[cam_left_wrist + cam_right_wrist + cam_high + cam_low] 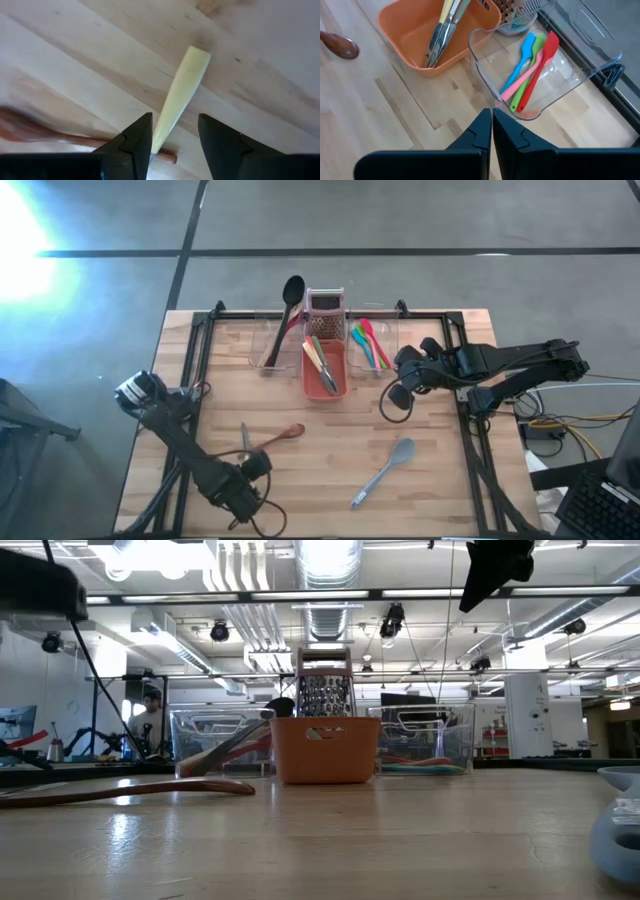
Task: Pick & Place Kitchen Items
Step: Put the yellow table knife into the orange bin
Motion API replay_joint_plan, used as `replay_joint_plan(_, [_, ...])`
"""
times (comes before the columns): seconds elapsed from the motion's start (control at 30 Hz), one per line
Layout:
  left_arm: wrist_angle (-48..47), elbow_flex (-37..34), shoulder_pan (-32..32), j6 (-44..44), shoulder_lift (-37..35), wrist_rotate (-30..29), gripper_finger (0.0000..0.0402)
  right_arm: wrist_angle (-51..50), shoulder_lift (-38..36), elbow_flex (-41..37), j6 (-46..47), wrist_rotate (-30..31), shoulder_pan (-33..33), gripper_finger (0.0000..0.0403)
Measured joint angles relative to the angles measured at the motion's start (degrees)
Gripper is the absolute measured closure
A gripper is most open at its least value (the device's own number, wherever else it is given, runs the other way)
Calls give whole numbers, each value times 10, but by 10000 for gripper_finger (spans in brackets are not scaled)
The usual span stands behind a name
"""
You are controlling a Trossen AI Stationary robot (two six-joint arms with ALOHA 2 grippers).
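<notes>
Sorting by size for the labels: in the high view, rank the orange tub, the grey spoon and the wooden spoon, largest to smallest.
1. Orange tub, the broadest by far.
2. Grey spoon, longest of the utensils.
3. Wooden spoon, looks shorter, though the left arm covers its handle end, so its full length is unsure.

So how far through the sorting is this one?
Partly done. The orange tub holds several utensils, the right clear tub holds coloured spatulas, and a black ladle leans in the left clear tub. In hand: the left pincer stands open around a yellow-handled knife on the table. Left: the wooden spoon and grey spoon. The right pincer is shut, empty.
</notes>
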Motion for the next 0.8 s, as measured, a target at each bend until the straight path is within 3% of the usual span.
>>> replay_joint_plan(0.2, [46,-38,-6,27,0,3,241,1,0,0,2,0,0,394])
replay_joint_plan(0.43, [11,-40,-6,25,-1,-11,241,3,0,0,12,2,0,394])
replay_joint_plan(0.63, [-4,-26,-6,-39,-7,-33,241,5,0,0,12,2,0,394])
replay_joint_plan(0.8, [-4,-16,-6,-182,-24,-28,241,5,0,0,11,2,0,394])
